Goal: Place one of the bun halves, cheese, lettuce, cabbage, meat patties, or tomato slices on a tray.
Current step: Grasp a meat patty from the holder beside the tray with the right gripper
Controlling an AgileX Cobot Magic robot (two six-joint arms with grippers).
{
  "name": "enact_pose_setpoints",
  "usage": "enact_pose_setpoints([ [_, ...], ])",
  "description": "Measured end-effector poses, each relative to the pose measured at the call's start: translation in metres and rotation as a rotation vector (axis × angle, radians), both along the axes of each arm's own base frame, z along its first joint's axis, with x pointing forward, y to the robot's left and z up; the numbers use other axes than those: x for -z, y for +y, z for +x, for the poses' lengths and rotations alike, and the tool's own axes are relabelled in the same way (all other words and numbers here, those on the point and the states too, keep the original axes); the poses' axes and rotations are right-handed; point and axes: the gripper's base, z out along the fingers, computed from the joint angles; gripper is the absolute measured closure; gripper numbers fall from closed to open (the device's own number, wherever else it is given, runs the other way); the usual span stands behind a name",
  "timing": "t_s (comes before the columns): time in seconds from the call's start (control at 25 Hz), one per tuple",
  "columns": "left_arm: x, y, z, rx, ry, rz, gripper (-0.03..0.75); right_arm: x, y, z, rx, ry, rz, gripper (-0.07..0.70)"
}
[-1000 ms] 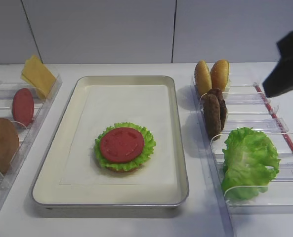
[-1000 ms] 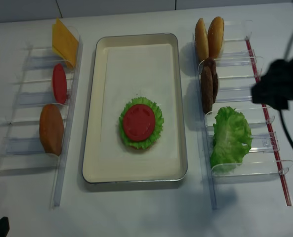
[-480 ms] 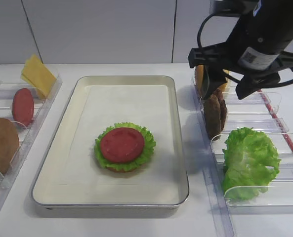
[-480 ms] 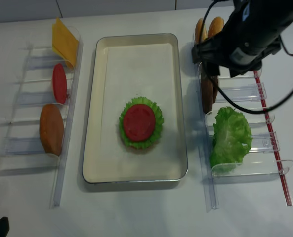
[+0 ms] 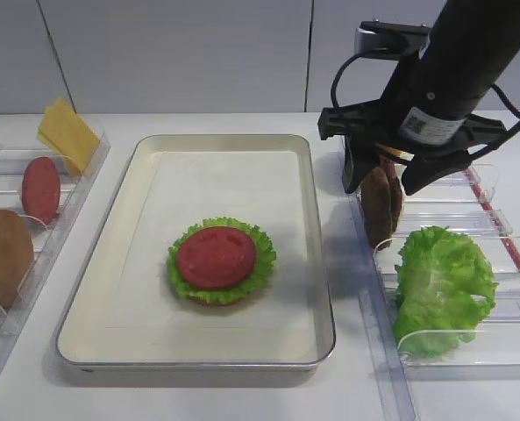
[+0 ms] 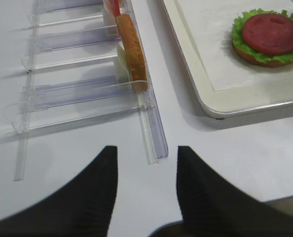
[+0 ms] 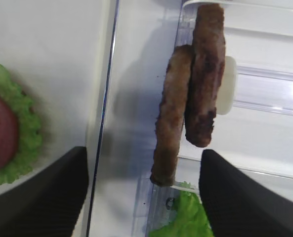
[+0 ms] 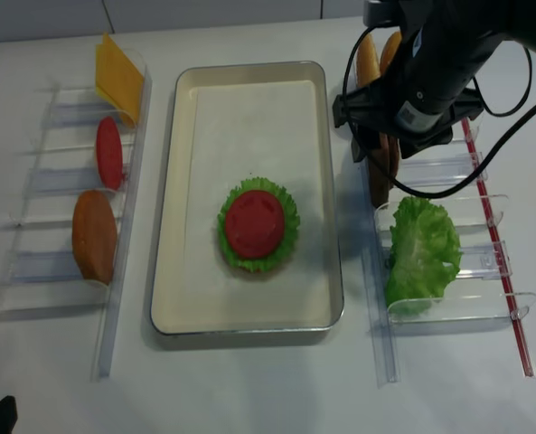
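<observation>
Since the right gripper [image 7: 144,190] was spread wide over the meat patties [image 7: 190,94] (standing pressed together), both could be grabbed.

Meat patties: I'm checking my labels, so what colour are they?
Dark brown, rough-grained; the meat patties show best in the right wrist view.

- Even, bright overhead light; my views look sharp.
- Soft shadows fall beside the tray [image 5: 324,289] rim.
- My wrist views blur the near fingertips [image 7: 47,192].
</observation>
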Motion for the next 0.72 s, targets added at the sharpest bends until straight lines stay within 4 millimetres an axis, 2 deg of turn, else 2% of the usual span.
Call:
enact_pose_setpoints([
  [0.52, 0.0, 0.0, 0.0, 0.0, 0.0, 0.0, 0.454, 0.022, 0.008, 0.008, 0.017, 0.078, 0.024, 0.134],
  [0.72, 0.0, 0.0, 0.0, 0.0, 0.0, 0.0, 0.454, 0.024, 0.007, 0.01, 0.01, 0.074, 0.009, 0.206],
])
